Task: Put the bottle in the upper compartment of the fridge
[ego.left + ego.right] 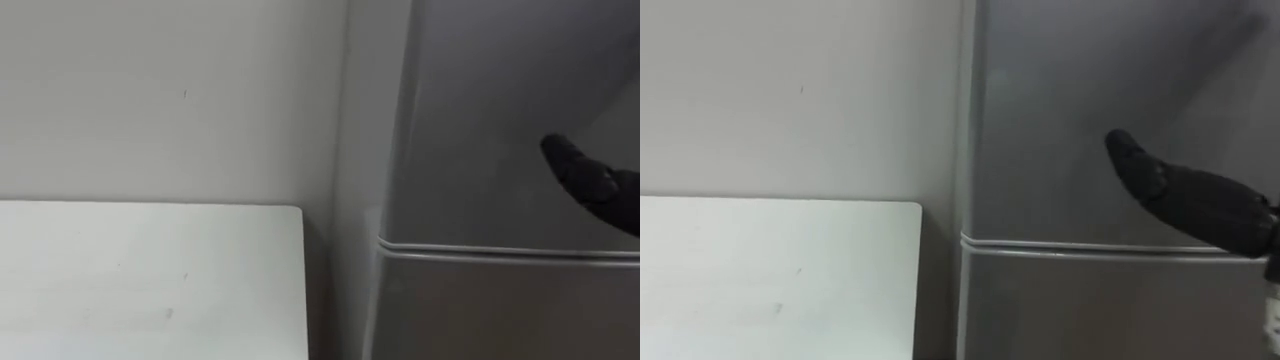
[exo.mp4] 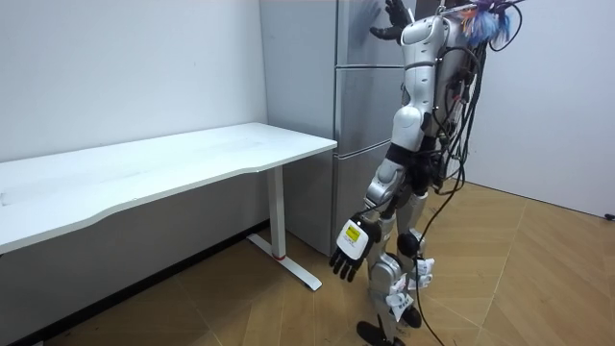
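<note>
Right hand (image 1: pixel 1190 195) up, dark fingers bent in front of the smooth grey upper fridge door (image 1: pixel 1060 100), with the door seam (image 1: pixel 1060 243) just below them. Left hand (image 2: pixel 350 252) hangs, fingers loosely spread.

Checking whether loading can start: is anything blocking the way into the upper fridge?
Yes, its own door: the upper fridge door is shut, flush above the seam with the lower door. The right hand is open at that door; the left hand hangs open and empty at the robot's side.

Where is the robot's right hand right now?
Raised at the right of the eye views, the right hand is held with bent fingers in front of the upper fridge door, just above the seam over the lower door.
</note>
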{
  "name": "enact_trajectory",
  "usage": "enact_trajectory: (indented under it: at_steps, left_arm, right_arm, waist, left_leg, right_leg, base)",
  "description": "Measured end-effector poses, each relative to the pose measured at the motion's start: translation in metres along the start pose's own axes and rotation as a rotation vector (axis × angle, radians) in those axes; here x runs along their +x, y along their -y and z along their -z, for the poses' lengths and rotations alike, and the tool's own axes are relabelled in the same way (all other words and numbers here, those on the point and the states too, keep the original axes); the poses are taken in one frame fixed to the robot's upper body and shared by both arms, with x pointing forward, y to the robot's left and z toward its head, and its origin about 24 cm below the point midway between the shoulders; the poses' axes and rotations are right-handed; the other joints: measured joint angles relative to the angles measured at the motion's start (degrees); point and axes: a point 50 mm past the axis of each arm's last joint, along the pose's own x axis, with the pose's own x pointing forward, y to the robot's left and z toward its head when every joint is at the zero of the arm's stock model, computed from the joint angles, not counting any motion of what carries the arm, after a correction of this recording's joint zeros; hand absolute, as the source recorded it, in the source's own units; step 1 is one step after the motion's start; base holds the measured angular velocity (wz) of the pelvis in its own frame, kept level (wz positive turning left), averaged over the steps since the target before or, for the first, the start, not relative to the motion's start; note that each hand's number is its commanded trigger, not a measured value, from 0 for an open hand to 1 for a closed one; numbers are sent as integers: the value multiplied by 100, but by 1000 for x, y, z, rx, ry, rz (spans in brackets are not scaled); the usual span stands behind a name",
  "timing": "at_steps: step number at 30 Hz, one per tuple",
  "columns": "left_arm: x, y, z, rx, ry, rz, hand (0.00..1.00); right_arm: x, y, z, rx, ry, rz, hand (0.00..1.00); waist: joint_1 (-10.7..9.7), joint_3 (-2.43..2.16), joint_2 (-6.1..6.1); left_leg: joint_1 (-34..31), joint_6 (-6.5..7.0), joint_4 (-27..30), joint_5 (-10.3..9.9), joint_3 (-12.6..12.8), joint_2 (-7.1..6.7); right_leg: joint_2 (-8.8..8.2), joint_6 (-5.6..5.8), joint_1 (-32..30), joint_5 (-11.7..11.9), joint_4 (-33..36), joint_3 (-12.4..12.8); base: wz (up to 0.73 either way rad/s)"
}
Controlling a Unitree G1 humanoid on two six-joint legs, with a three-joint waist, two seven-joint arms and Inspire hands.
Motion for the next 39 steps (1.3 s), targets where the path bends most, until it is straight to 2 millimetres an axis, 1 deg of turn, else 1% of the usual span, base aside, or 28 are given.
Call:
enact_trajectory:
  at_steps: [4, 5, 7, 8, 9, 14, 16, 17, 18, 23, 25, 27, 28, 29, 30, 31, 32, 34, 36, 39]
  left_arm:
    - [0, -2, 0, -22, 2, -15, 0]
    - [0, -1, 1, -23, 0, -25, 0]
    - [-1, 1, 4, -28, -8, -28, 0]
    - [-1, 2, 6, -30, -15, -30, 0]
    - [-2, 4, 8, -31, -21, -34, 0]
    - [-3, 6, 11, -34, -28, -36, 0]
    - [-3, 6, 12, -34, -33, -39, 0]
    - [-3, 6, 12, -34, -32, -45, 0]
    - [-3, 5, 11, -36, -31, -54, 0]
    - [-3, 4, 13, -35, -33, -80, 0]
    - [-3, 4, 12, -34, -32, -88, 0]
    - [-4, 5, 13, -35, -38, -96, 0]
    - [-4, 5, 14, -35, -41, -96, 0]
    - [-4, 5, 14, -35, -42, -96, 0]
    - [-4, 5, 13, -34, -41, -99, 0]
    - [-4, 5, 13, -34, -40, -106, 0]
    - [-4, 5, 12, -35, -37, -118, 0]
    - [-4, 3, 11, -35, -33, -134, 0]
    - [-4, 3, 11, -32, -39, -150, 0]
    - [-4, 4, 11, -37, -40, -152, 0]
  right_arm:
    - [-2, 13, 3, -43, -13, 61, 0]
    - [-1, 19, 4, -60, -15, 92, 0]
    - [0, 26, 4, -79, -16, 138, 0]
    - [1, 30, 4, -92, -13, 166, 0]
    - [2, 35, 4, -102, -10, 196, 0]
    - [1, 50, 3, -141, -8, 280, 0]
    - [-2, 53, 5, -122, -33, 300, 0]
    - [-3, 55, 7, -97, -56, 313, 0]
    - [-5, 58, 9, -76, -81, 331, 0]
    - [-12, 73, 24, -81, -167, 439, 0]
    - [-18, 77, 34, -93, -223, 474, 0]
    - [-30, 83, 44, -102, -305, 517, 0]
    - [-32, 84, 46, -101, -322, 527, 0]
    - [-36, 86, 48, -90, -351, 548, 0]
    - [-41, 88, 49, -96, -372, 566, 0]
    - [-44, 88, 50, -100, -381, 575, 0]
    - [-48, 90, 51, -110, -395, 591, 0]
    - [-56, 95, 57, -132, -440, 614, 0]
    - [-72, 98, 68, -162, -527, 664, 0]
    - [-88, 101, 76, -160, -616, 712, 0]
  waist:
    - [-47, -2, -5]
    - [-89, -1, -12]
    - [-161, -7, -49]
    - [-175, -5, -38]
    - [-191, -13, -59]
    - [-220, -12, -84]
    - [-235, -11, -98]
    - [-237, -2, -82]
    - [-245, -4, -85]
    - [-299, -6, -90]
    - [-320, -5, -86]
    - [-314, -10, -69]
    - [-309, -11, -73]
    - [-306, -7, -51]
    - [-308, 11, -26]
    - [-308, 0, -24]
    - [-310, -4, 8]
    - [-313, -4, 41]
    - [-317, -4, 43]
    - [-303, -7, 53]
  left_leg:
    - [40, 0, -54, 0, 12, -7]
    - [37, 0, -53, 0, 12, -10]
    - [34, 0, -53, 0, 12, -15]
    - [34, 0, -54, 0, 11, -18]
    - [41, 0, -53, 0, 14, -19]
    - [39, -2, -43, 1, 22, -14]
    - [38, -2, -42, 1, 20, -13]
    - [39, -2, -42, 1, 23, -12]
    - [39, -3, -41, 1, 23, -13]
    - [33, -3, -38, 1, 24, -14]
    - [29, -4, -24, 0, 27, -12]
    - [27, -5, -24, -1, 29, -11]
    - [27, -5, -25, -1, 30, -11]
    - [27, -5, -27, -1, 33, -12]
    - [19, -5, -27, -1, 34, -13]
    - [16, -5, -27, -1, 34, -14]
    - [0, -5, -26, -1, 34, -15]
    - [-8, -5, -24, -1, 30, -18]
    - [-4, -4, -24, -1, 29, -18]
    - [-13, -4, -26, -1, 22, -14]
  right_leg:
    - [-4, 6, 16, -26, 12, 4]
    - [-6, 10, 34, -35, 10, 2]
    - [-10, 15, 51, -51, 13, -3]
    - [-11, 18, 41, -66, 12, 5]
    - [-12, 17, 7, -85, 11, 14]
    - [-9, 9, -15, -108, 17, 11]
    - [-9, 8, -16, -110, 14, 9]
    - [-9, 8, -18, -110, 12, 10]
    - [-9, 8, -17, -110, 11, 11]
    - [-10, 9, -15, -110, 5, 8]
    - [-9, 7, -10, -109, 3, 9]
    - [-10, 8, -10, -110, 6, 4]
    - [-9, 9, -12, -111, 7, 7]
    - [-9, 13, -13, -113, 7, 13]
    - [-9, 14, -23, -114, 11, 19]
    - [-9, 16, -29, -116, 14, 22]
    - [-9, 19, -46, -120, 16, 29]
    - [-10, 22, -50, -123, 21, 34]
    - [-7, 17, -57, -126, 32, 40]
    - [4, 9, -109, -127, 51, 109]
  base:
    - [0]
    - [0]
    - [4]
    - [0]
    - [0]
    - [1]
    - [0]
    - [0]
    - [0]
    - [0]
    - [0]
    - [0]
    - [0]
    - [0]
    - [0]
    - [0]
    - [0]
    - [0]
    - [0]
    - [-11]
